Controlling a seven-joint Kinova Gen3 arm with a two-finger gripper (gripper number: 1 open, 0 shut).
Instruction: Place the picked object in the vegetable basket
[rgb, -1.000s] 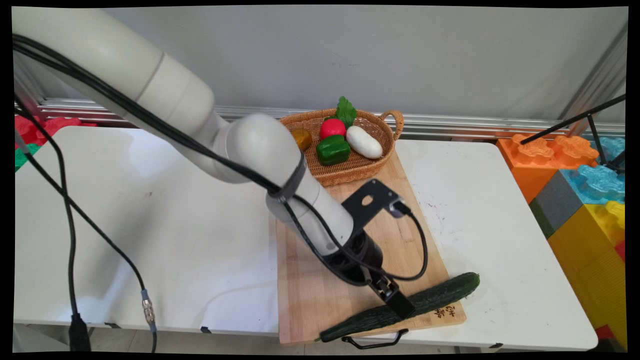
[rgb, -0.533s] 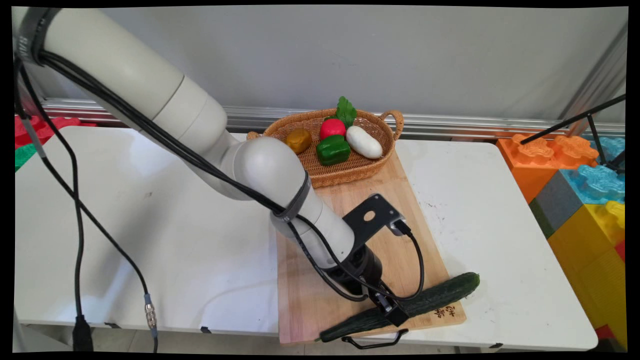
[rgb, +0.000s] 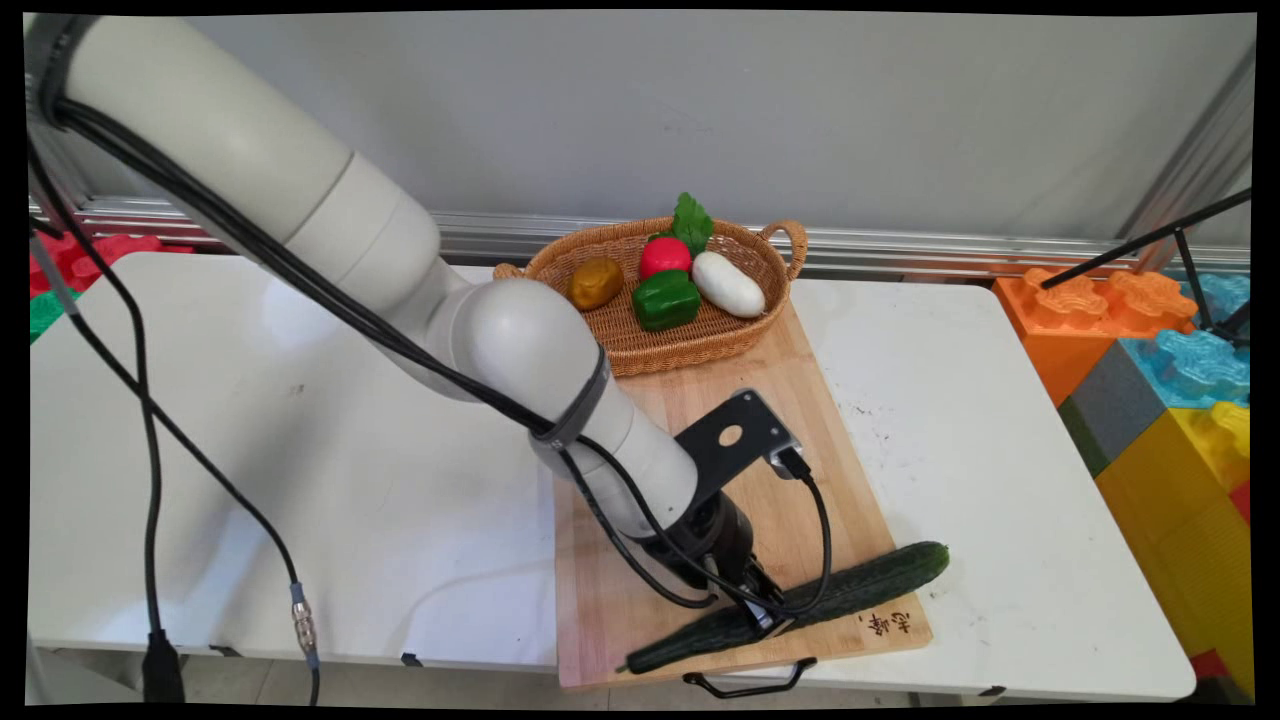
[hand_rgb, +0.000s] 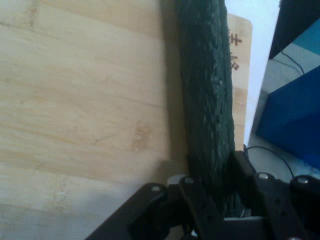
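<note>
A long dark green cucumber lies slantwise across the near end of a wooden cutting board, its right tip reaching past the board's edge. My gripper is down on the cucumber's middle and shut on it. In the hand view the cucumber runs up from between the two black fingers of the gripper, which press against its sides, with the board to its left.
A wicker basket at the board's far end holds a brown potato, a red radish, a green pepper and a white vegetable. Big toy blocks stand at the right. A black handle juts from the board's near edge.
The gripper came down onto the cucumber and closed on its middle. The cucumber has shifted slightly to the left and away from the board's near edge.
</note>
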